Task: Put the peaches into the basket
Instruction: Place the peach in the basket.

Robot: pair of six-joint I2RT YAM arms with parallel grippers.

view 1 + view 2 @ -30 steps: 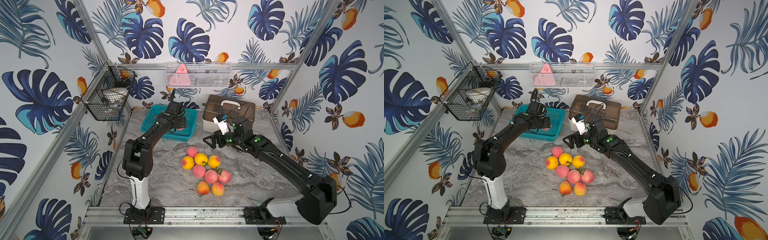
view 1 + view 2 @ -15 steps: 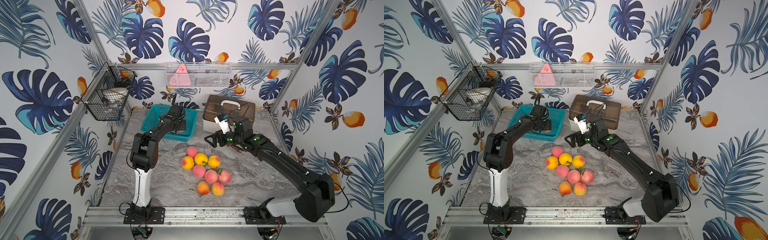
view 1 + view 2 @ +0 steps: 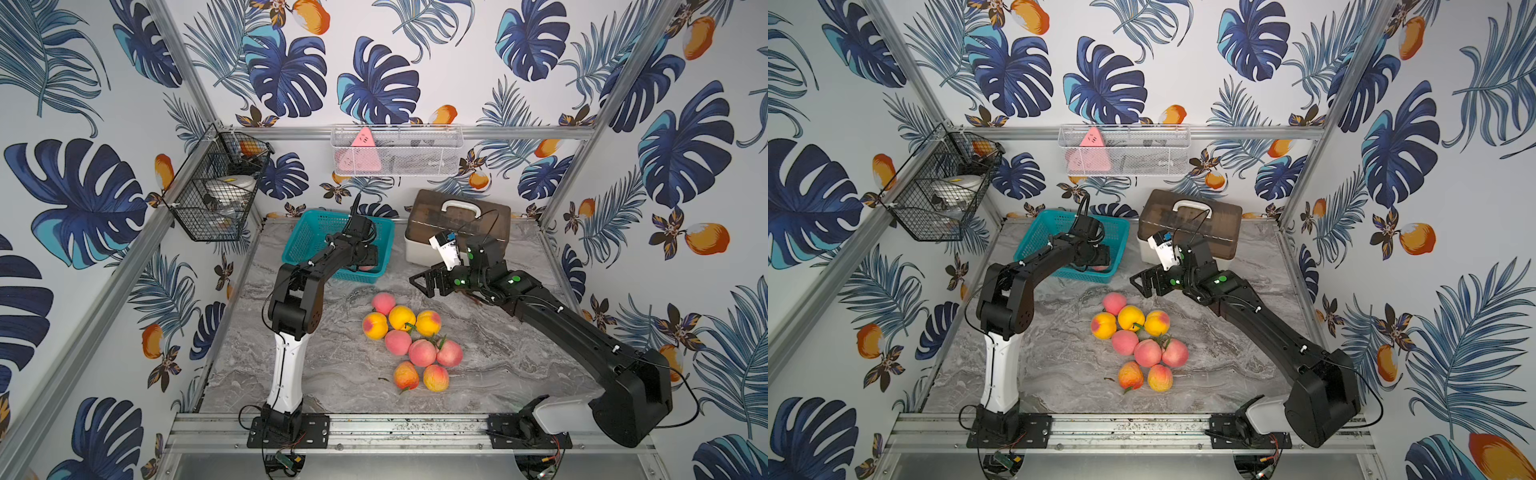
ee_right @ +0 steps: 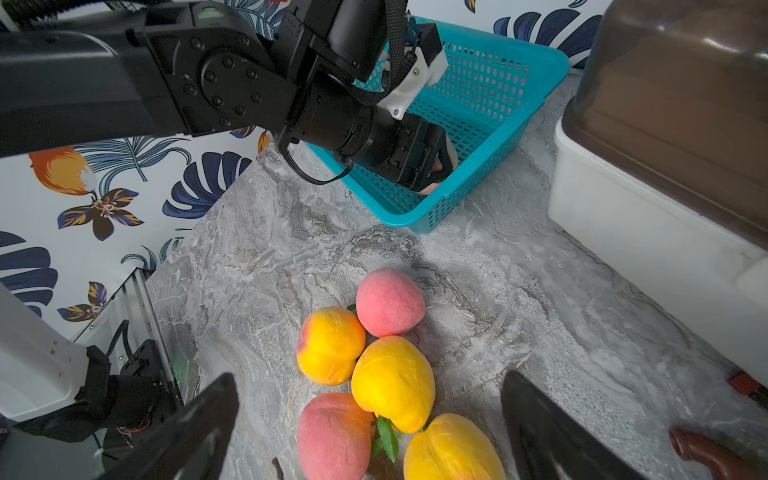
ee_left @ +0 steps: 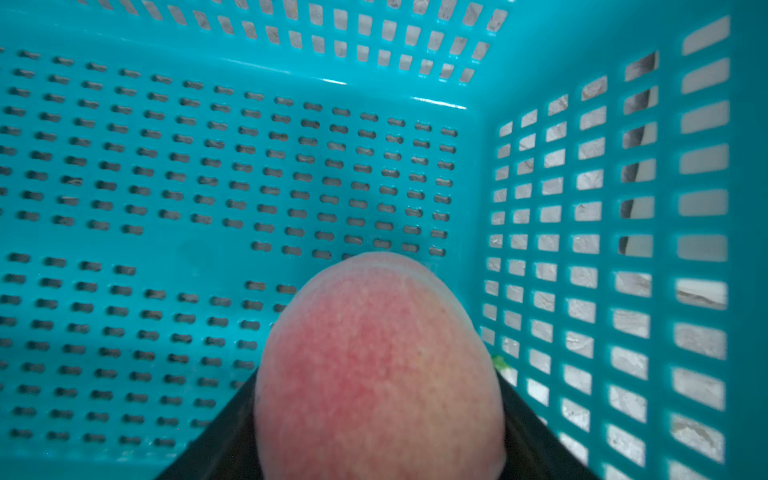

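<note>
- Nine peaches (image 3: 422, 352) lie bunched and touching on the marble tabletop (image 3: 332, 374), below and just ahead of the right gripper (image 3: 423, 283), whose jaws stand wide apart and empty.
- From the right wrist, a pink fruit and several yellow ones of that bunch show between its two spread fingers (image 4: 208, 415).
- Close behind those jaws, on the side away from the fruit, stands a storage box (image 3: 490, 216) with a white base, brown lid and white handle.
- Beyond the bunch, a tenth peach (image 5: 374, 332) is clamped between the jaws of the left gripper (image 5: 376, 382), down inside the teal basket (image 5: 582, 208). The slotted floor and a lattice corner lie just past the jaws.
- The left arm (image 3: 320, 266) reaches over the basket's near rim and hides much of the inside in both top views, where only a sliver of the held fruit shows under the jaws.
- A strip of bare marble separates basket and box.
- Farthest off, well above and beyond both pairs of jaws, a white mesh basket (image 3: 415, 153) holding a pink triangle (image 3: 363, 139) hangs on the back rail, and a black wire basket (image 3: 212, 195) hangs on the side rail.
</note>
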